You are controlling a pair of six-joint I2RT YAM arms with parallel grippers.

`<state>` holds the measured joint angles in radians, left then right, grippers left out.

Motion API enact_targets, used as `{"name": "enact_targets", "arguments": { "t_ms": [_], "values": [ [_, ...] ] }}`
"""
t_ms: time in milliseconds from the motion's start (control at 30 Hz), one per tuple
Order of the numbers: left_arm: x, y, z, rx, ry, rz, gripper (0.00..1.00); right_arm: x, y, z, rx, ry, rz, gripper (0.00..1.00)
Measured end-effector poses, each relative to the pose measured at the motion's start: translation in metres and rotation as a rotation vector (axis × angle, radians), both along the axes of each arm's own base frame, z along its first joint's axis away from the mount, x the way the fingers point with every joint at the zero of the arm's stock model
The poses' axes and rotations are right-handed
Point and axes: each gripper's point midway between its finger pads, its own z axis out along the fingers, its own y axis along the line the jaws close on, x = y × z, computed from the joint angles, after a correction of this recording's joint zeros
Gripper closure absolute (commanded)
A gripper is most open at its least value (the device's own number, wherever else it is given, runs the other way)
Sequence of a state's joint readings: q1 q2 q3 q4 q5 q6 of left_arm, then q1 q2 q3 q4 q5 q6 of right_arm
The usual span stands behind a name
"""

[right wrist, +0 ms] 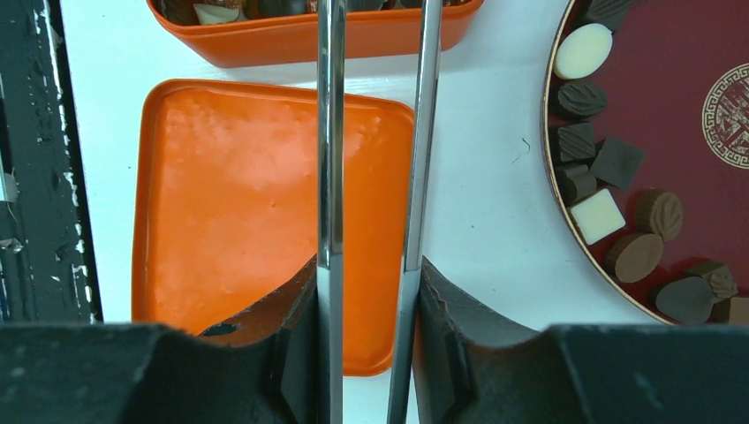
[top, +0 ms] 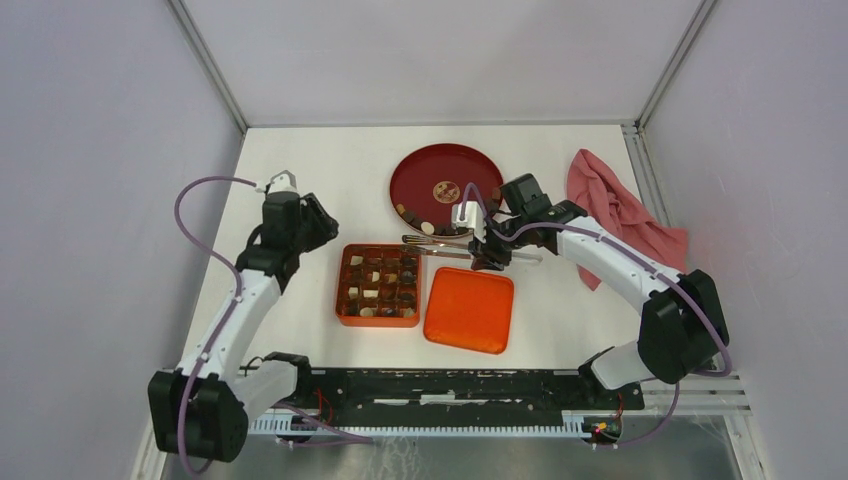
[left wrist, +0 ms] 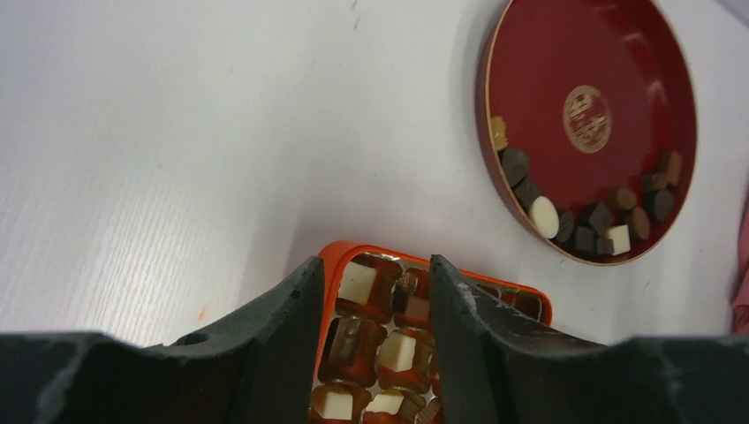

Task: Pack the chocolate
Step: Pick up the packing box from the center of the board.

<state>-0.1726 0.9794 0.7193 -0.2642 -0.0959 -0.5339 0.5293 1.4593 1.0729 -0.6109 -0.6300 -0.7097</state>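
Several pieces of chocolate [top: 420, 222] [left wrist: 574, 221] [right wrist: 609, 177], dark and cream-white, lie along the near-left rim of the red plate [top: 445, 170] [left wrist: 601, 53] [right wrist: 698, 53]. More pieces fill cells of the orange box [top: 377, 320] [left wrist: 340, 256] [right wrist: 309, 40]. My left gripper [top: 325, 225] [left wrist: 375, 265] hovers over the box's far-left corner, jaws apart with nothing between them. My right gripper [top: 490, 255] [right wrist: 366, 265] is shut on metal tongs [top: 440, 245] [right wrist: 329, 132], whose two arms stand apart and reach over the lid toward the box.
The orange lid [top: 469, 310] [right wrist: 230, 203] lies upside down right of the box, below the tongs. A pink cloth [top: 610, 210] is crumpled at the back right. A black rail [top: 450, 385] runs along the near edge.
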Motion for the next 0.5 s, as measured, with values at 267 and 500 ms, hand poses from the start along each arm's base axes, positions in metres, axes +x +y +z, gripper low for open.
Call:
{"name": "enact_targets", "arguments": {
  "t_ms": [267, 500],
  "values": [
    [-0.010, -0.002, -0.021, 0.050, 0.282, -0.105, 0.47, -0.003, 0.004, 0.004, 0.028, 0.013, 0.006, 0.60],
    [-0.014, 0.001, -0.050, 0.142, 0.451, -0.194, 0.48, -0.005, 0.005, 0.009, 0.045, 0.013, 0.011, 0.60]
  ]
}}
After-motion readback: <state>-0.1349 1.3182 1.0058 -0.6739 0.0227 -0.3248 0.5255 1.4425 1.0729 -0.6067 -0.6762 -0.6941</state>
